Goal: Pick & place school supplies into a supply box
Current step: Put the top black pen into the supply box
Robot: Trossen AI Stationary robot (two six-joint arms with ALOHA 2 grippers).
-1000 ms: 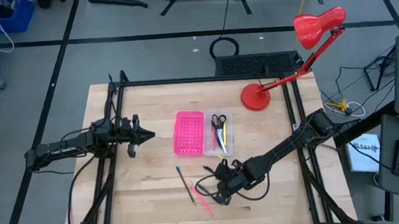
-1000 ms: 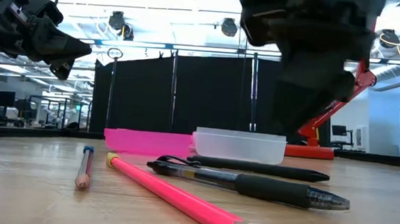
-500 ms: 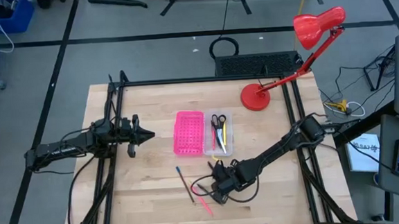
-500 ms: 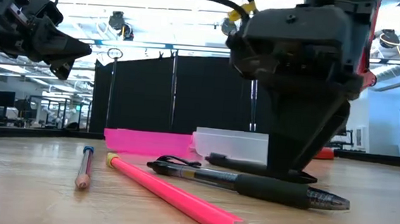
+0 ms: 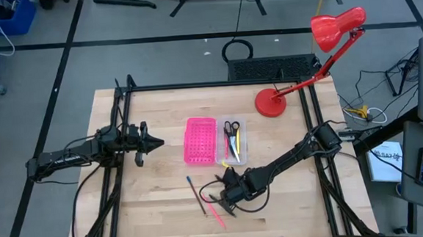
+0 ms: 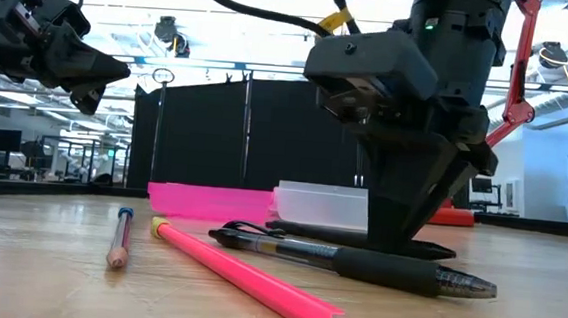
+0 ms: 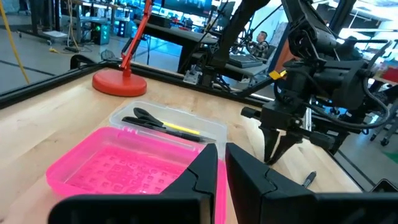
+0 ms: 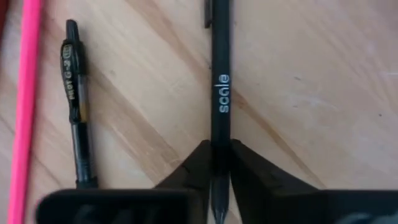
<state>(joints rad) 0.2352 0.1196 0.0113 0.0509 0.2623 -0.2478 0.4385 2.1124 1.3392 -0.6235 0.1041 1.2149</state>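
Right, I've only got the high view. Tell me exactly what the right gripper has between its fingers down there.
Observer: The right gripper is shut on a slim black pen printed "scale", with one finger on each side of the barrel.
Operator: Confirm whether it's lifted.
Observer: Not lifted. In the low view the pen lies flat on the wooden table.
Operator: Report the left arm's height.
Observer: The left gripper hangs well above the table.
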